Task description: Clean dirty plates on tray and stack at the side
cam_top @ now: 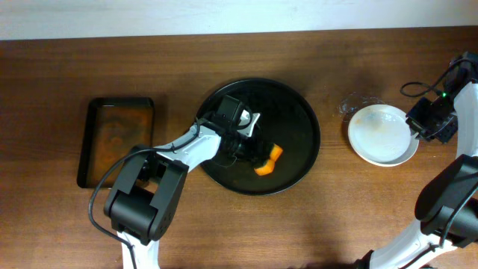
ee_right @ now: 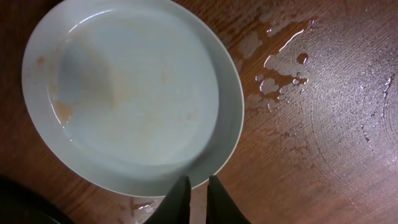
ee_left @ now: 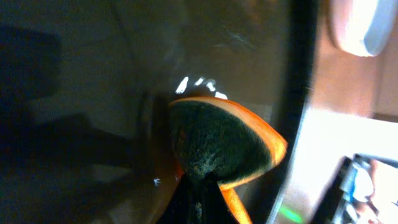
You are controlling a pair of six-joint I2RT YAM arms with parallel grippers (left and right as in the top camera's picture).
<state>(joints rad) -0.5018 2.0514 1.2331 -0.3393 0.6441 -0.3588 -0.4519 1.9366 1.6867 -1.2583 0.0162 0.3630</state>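
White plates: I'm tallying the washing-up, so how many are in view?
1 white plate: it lies on the table at the right, near the right claw. None shows on the black round tray, though the left arm covers part of it.

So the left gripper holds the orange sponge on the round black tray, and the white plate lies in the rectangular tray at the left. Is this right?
Only the plate's place is wrong: the white plate lies on the table to the right of the round black tray, as the overhead view shows. The left gripper does hold the orange sponge on that tray.
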